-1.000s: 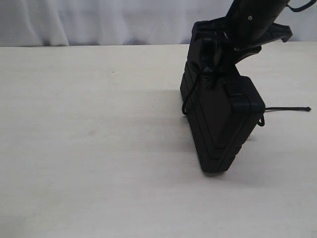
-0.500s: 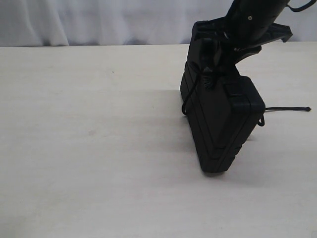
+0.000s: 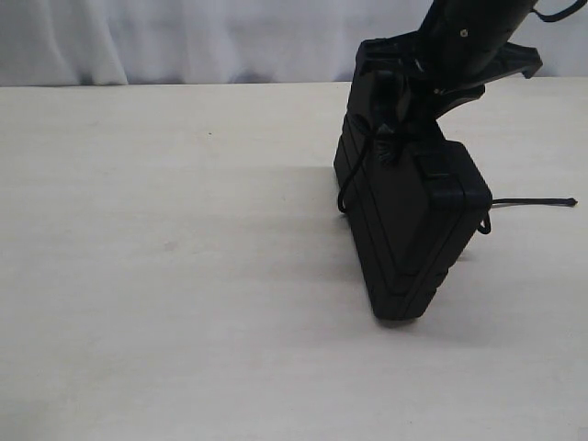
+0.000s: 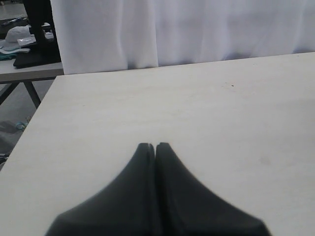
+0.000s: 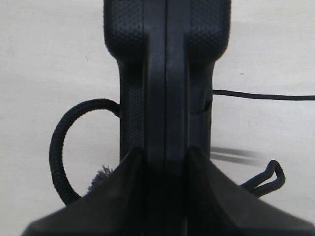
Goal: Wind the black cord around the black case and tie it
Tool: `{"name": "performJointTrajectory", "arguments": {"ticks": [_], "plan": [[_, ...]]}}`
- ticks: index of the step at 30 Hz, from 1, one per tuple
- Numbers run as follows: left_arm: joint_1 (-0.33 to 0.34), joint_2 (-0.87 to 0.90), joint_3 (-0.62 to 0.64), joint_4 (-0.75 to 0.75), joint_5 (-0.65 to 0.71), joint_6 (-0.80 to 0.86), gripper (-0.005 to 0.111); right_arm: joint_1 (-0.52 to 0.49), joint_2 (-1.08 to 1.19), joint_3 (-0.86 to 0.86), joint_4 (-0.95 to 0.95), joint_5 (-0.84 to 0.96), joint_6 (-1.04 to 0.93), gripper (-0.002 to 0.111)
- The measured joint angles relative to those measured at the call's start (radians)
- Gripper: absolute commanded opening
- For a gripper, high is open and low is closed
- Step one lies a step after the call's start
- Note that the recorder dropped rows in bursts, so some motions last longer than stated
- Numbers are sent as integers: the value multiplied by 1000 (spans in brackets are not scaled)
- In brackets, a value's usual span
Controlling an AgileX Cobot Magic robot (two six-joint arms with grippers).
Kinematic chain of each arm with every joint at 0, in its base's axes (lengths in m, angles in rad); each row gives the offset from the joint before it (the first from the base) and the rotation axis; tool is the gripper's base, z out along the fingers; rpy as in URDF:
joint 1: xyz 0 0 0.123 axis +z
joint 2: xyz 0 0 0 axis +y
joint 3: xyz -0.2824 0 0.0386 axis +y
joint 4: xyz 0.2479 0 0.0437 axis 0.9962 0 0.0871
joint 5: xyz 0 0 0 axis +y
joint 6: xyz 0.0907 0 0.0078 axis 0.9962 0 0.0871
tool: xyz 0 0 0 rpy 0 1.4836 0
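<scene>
The flat rectangular matte black plastic case [image 3: 409, 230] is standing on one narrow edge right of centre in the exterior view. Its long axis is running from the upper middle of the frame down toward the lower right. The right hand [image 3: 397, 108] is coming down on its far, upper end. In the right wrist view [image 5: 165, 153] its two fingers are pressing against both sides of a narrow part at the top of the case [image 5: 167, 73], clamped on it.

The long thin black braided cord [image 3: 533, 200] is lying in parts around the case. A loop is bulging off the case's left face, a small folded bight is hanging at its right corner, and one thin strand is trailing straight out to the right edge of the frame over the pale tabletop [image 3: 184, 230]. The wrist view is showing the same thick loop [image 5: 56, 147] beside a frayed tuft.

The left hand [image 4: 155, 146] is sitting with its fingers pressed together, holding nothing, over bare tabletop. It is not appearing in the exterior view, so it is probably well apart from the case. With the right hand occupied, the cord work is likely falling to the left arm, and the loop is on its side.

Black on black is hiding how the cord is crossing the case's faces. I cannot tell whether it is passing beneath, or whether any knot is tied.
</scene>
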Motion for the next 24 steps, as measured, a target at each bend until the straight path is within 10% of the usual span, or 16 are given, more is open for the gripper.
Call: {"name": "performJointTrajectory", "arguments": {"ticks": [24], "plan": [[0, 0, 0, 6, 0, 0, 0, 0, 5, 0, 0, -57, 0, 4]]}}
